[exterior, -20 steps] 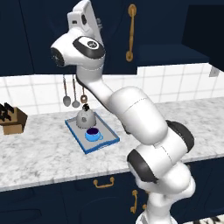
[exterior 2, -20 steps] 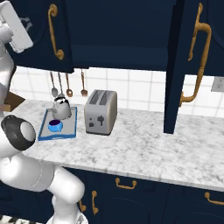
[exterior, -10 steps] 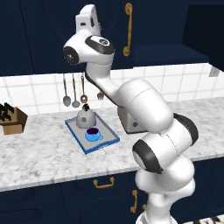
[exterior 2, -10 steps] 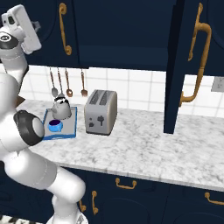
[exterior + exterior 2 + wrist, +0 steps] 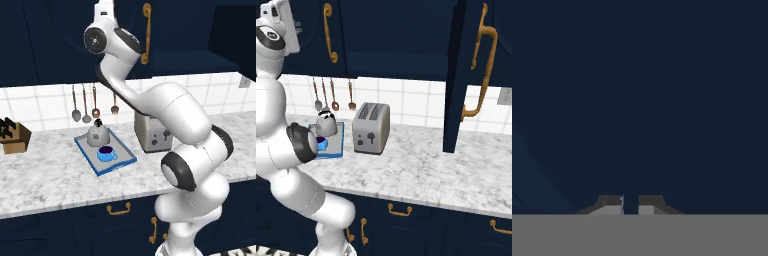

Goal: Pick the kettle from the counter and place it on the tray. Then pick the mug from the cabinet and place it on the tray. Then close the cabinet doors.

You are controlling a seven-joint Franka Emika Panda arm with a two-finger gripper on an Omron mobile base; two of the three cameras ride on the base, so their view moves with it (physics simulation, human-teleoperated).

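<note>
We are pressing our gripper (image 5: 631, 206) up against a flat navy face of the cabinet doors (image 5: 458, 75), its fingertips standing almost together with only a slit between them and nothing held. The kettle (image 5: 97, 134) and the mug (image 5: 105, 153) are both sitting on the tray (image 5: 88, 155), toward the left end of the counter (image 5: 50, 175). The right-hand door is hanging open, edge-on, its long axis upright, well off to the right of our hand. We judge that door is the one left to swing shut.
</note>
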